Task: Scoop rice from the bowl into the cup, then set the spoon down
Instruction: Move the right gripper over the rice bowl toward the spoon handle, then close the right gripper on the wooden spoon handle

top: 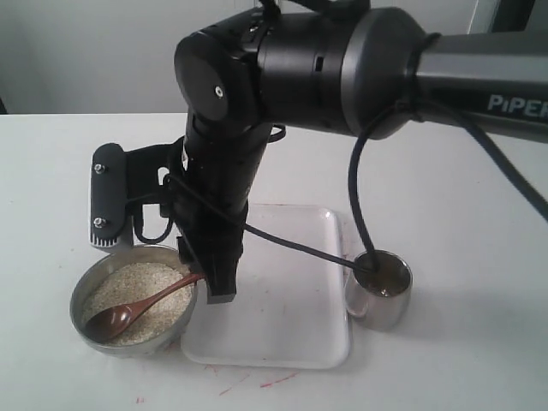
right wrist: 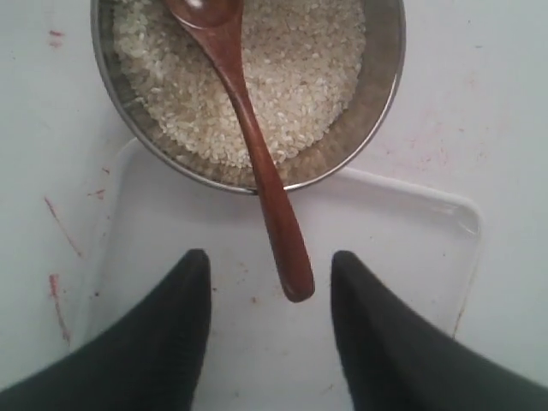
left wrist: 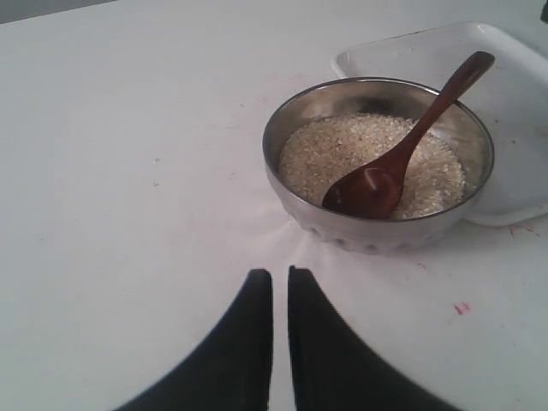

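The steel bowl (top: 86, 291) holds the rice (top: 141, 291), with the wooden spoon (top: 128, 312) lying scoop-down on it and its handle sticking out over the rim toward the tray. My right gripper (right wrist: 270, 255) is open above the tray, its fingers on either side of the spoon (right wrist: 257, 145) handle's end without touching it. In the exterior view the right gripper (top: 218, 287) points down beside the bowl's right rim. My left gripper (left wrist: 280, 272) is slightly open and empty, well above the table, short of the bowl (left wrist: 377, 227). The steel cup (top: 385, 300) stands right of the tray.
A white rectangular tray (top: 282, 334) lies between bowl and cup. A black cable (top: 355, 197) from the right arm hangs down in front of the cup. Faint red marks dot the white table (top: 479, 342) near the tray's front edge.
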Action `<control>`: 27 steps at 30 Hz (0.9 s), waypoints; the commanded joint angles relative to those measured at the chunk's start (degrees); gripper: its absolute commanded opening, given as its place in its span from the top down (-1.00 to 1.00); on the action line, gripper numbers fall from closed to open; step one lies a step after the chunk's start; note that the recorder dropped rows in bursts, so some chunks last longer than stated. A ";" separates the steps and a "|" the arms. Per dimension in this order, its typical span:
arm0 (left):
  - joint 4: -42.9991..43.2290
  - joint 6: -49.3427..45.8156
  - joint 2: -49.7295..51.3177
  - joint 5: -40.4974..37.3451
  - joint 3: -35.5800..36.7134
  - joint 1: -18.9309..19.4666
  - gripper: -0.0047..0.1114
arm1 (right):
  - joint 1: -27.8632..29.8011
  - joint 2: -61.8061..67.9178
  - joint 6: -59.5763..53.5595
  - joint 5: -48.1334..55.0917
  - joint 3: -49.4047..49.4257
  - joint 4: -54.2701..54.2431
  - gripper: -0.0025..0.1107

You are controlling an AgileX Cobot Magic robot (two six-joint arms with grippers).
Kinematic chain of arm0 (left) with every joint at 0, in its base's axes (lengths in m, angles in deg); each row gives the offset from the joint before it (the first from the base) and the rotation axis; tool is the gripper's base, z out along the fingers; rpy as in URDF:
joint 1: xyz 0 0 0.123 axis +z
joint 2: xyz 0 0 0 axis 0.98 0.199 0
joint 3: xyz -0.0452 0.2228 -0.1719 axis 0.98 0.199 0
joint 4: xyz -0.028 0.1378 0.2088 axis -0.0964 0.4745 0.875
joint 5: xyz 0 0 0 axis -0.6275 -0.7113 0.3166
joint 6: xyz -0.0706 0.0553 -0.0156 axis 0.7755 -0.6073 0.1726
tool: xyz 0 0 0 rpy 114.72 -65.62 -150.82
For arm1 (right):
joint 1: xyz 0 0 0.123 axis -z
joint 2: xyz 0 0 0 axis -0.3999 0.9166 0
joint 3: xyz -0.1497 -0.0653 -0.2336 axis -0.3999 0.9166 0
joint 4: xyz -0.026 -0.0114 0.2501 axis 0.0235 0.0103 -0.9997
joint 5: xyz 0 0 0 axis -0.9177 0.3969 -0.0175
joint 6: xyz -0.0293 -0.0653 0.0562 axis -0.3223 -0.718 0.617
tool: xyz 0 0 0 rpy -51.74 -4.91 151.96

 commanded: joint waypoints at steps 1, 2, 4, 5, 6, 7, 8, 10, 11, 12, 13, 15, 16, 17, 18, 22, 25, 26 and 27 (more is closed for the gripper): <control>-0.64 0.10 0.05 -0.15 -0.40 -0.40 0.67 | 0.04 1.74 -5.26 -1.62 -0.44 0.00 0.04; -0.64 0.10 0.05 -0.15 -0.40 -0.40 0.67 | 0.04 2.36 -5.54 -2.04 -0.44 0.00 0.04; -0.64 0.10 0.05 -0.15 -0.40 -0.40 0.67 | 0.04 3.21 -5.54 -2.50 -0.44 0.00 0.04; -0.64 0.10 0.05 -0.15 -0.40 -0.40 0.67 | 0.04 3.58 -5.54 -2.45 -0.44 0.31 0.04; -0.64 0.10 0.05 -0.15 -0.40 -0.40 0.67 | 0.04 3.97 -5.54 -2.45 -0.44 0.59 0.04; -0.64 0.10 0.05 -0.15 -0.40 -0.40 0.67 | 0.04 4.30 -5.54 -2.45 -0.44 1.44 0.04; -0.64 0.10 0.05 -0.15 -0.40 -0.40 0.67 | 0.04 4.59 -5.54 -2.45 -0.44 2.18 0.04; -0.64 0.10 0.05 -0.15 -0.40 -0.40 0.67 | 0.04 5.18 -5.54 -2.45 -0.44 4.47 0.04; -0.64 0.10 0.05 -0.15 -0.40 -0.40 0.67 | 0.04 5.56 -5.43 -2.26 -0.44 5.89 0.04; -0.64 0.10 0.05 -0.15 -0.40 -0.40 0.67 | 0.04 5.83 -5.43 -2.26 -0.44 6.17 0.04; -0.64 0.10 0.05 -0.15 -0.40 -0.40 0.67 | 0.04 6.05 -5.43 -2.26 -0.44 6.26 0.04; -0.64 0.10 0.05 -0.15 -0.40 -0.40 0.67 | 0.04 6.53 -5.43 -2.26 -0.44 6.26 0.04; -0.64 0.10 0.05 -0.15 -0.40 -0.40 0.67 | 0.04 7.24 -5.43 -2.26 -0.44 6.26 0.04; -0.64 0.10 0.05 -0.15 -0.40 -0.40 0.67 | 0.04 7.51 -5.43 -2.26 -0.44 6.55 0.04; -0.64 0.10 0.05 -0.15 -0.40 -0.40 0.67 | 0.04 7.79 -5.43 -2.39 -0.44 7.21 0.04; -0.64 0.10 0.05 -0.15 -0.40 -0.40 0.67 | 0.04 8.54 -5.43 -3.54 -0.44 7.74 0.04; -0.64 0.10 0.05 -0.15 -0.40 -0.40 0.67 | 0.04 9.04 -5.43 -5.64 -0.44 7.74 0.04; -0.64 0.10 0.05 -0.15 -0.40 -0.40 0.67 | 0.04 9.12 -5.43 -5.77 -0.44 7.74 0.04; -0.64 0.10 0.05 -0.15 -0.40 -0.40 0.67 | 0.04 9.51 -5.43 -6.28 -0.44 7.74 0.04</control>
